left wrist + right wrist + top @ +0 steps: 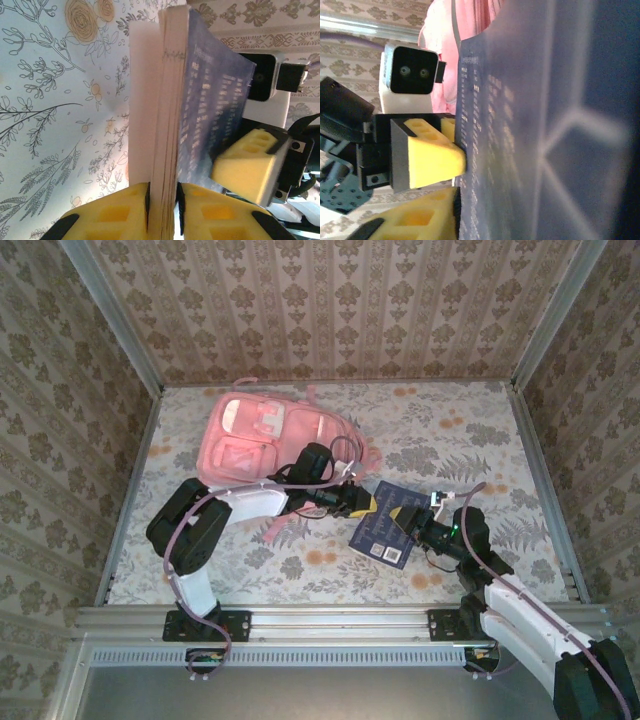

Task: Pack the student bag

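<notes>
The student bag [268, 433], a large pink backpack, lies flat at the back left of the table. A dark blue book [383, 530] is held between both arms right of it. My left gripper [362, 503] is shut on the book's page edge [165, 125], its yellow pads clamping both sides [162, 200]. My right gripper [407, 517] holds the opposite side. One of its yellow fingers [420, 220] presses on the blue cover [535, 125], and the other is hidden behind the book. The bag's openings cannot be made out.
The table [470, 440] has a floral cloth and patterned walls on three sides. A metal rail [330, 620] runs along the near edge. A pink strap [275, 530] trails from the bag under the left arm.
</notes>
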